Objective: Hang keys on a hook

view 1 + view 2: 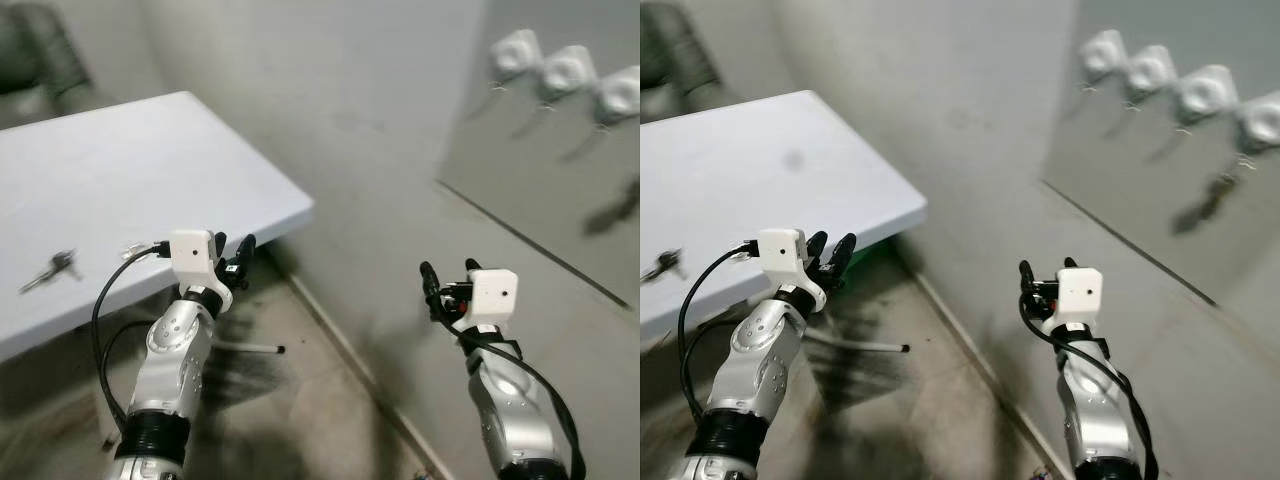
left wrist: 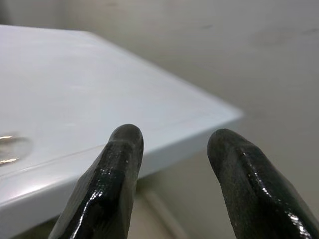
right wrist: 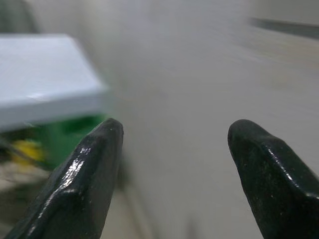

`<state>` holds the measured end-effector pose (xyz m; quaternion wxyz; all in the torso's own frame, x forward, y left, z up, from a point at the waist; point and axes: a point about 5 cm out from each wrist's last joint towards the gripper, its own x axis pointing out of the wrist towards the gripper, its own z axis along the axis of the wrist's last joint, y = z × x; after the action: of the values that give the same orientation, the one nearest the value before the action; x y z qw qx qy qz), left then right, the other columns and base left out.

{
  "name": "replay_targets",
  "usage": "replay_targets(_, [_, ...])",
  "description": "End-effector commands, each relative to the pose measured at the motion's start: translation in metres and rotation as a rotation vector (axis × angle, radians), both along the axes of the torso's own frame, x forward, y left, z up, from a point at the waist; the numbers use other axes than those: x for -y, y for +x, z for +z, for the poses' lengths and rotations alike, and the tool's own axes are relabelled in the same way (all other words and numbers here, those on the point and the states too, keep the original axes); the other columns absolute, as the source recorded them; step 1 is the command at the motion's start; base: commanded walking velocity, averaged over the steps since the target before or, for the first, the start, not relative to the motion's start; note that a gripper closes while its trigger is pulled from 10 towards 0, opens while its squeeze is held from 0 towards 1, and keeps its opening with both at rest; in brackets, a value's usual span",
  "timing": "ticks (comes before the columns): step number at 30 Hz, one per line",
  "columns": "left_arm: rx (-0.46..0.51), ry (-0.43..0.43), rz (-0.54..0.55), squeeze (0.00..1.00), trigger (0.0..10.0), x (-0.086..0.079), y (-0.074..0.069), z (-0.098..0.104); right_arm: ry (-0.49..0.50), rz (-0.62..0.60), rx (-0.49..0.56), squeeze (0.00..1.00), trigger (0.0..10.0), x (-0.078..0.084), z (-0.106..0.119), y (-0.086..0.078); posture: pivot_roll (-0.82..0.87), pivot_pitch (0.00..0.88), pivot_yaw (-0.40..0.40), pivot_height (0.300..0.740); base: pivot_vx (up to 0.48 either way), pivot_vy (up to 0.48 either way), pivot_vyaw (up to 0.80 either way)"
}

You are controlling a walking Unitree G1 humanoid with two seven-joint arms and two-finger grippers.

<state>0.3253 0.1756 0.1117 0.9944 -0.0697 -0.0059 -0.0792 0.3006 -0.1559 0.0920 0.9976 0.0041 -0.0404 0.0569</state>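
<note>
Grey wall with white hooks (image 1: pixel 568 70) | keys (image 1: pixel 52 268) lie near the desk (image 1: pixel 150 160) front edge | left end effector (image 1: pixel 233 255) and right end effector (image 1: pixel 447 277) are spread, empty | keys judged light, slippery (best pinched at ring).

The left gripper (image 2: pixel 172 149) shows its two black fingers (image 2: pixel 119 169) spread apart, with nothing between them. Beyond them lies a white table (image 2: pixel 99 99), its corner pointing toward a grey wall (image 2: pixel 224 45). A blurred metallic glint (image 2: pixel 7 148) sits on the tabletop near its front edge.
</note>
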Motion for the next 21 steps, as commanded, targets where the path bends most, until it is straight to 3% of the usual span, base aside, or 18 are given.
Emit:
replay_targets(1, [0.023,-0.003,-0.023,0.00,10.0,0.0105,0.0022,0.0057,-0.021,-0.015,-0.007,0.00,10.0,0.0094,-0.0007,-0.0009,-0.03,0.036,-0.018,0.740,0.000,0.000,0.80])
replay_targets(18, [0.037,0.011,-0.060,0.00,10.0,0.0153,0.0039,0.0076,-0.054,-0.002,0.008,0.00,10.0,0.0127,0.0035,0.0006,-0.04,0.037,-0.023,0.740,0.000,0.000,0.80])
replay_targets(21, [0.037,-0.002,-0.044,0.00,10.0,0.0130,0.0037,0.0072,-0.016,-0.001,0.015,0.00,10.0,0.0116,0.0043,-0.0003,-0.04,0.037,-0.020,0.740,0.000,0.000,0.00])
